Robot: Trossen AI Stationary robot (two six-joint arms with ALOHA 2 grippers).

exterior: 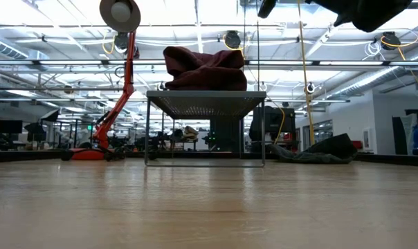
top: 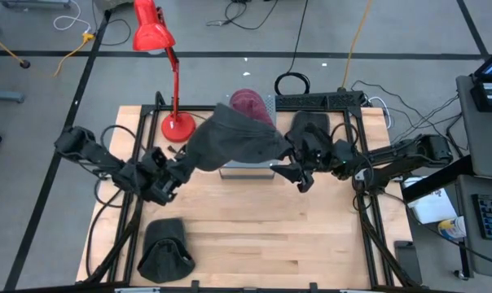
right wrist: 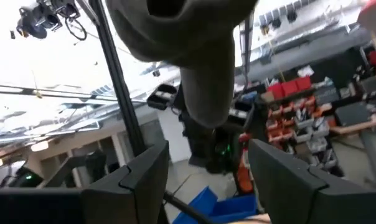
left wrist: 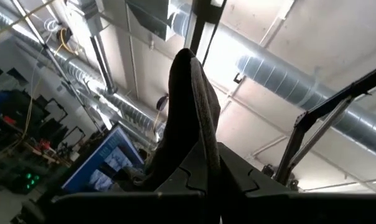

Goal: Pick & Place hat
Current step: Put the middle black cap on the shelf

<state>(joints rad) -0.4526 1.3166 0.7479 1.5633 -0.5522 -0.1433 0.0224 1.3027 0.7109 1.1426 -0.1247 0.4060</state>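
Wooden table (top: 254,244): above the rack (top: 248,168), the left gripper (top: 183,168) is clamped on a grey hat (top: 234,138); the right gripper (top: 288,163), fingers apart, is beside it.

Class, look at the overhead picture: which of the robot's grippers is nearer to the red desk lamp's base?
Left. The left gripper, shut on the grey hat, sits just in front of the lamp base. The right gripper, jaws open, is farther off, across the hat from the lamp.

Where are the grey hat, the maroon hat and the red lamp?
grey hat (top: 234,138), high view, on its crown.
maroon hat (exterior: 203,69), low view, on its folded side.
red lamp (top: 153,32), high view, on its shade.
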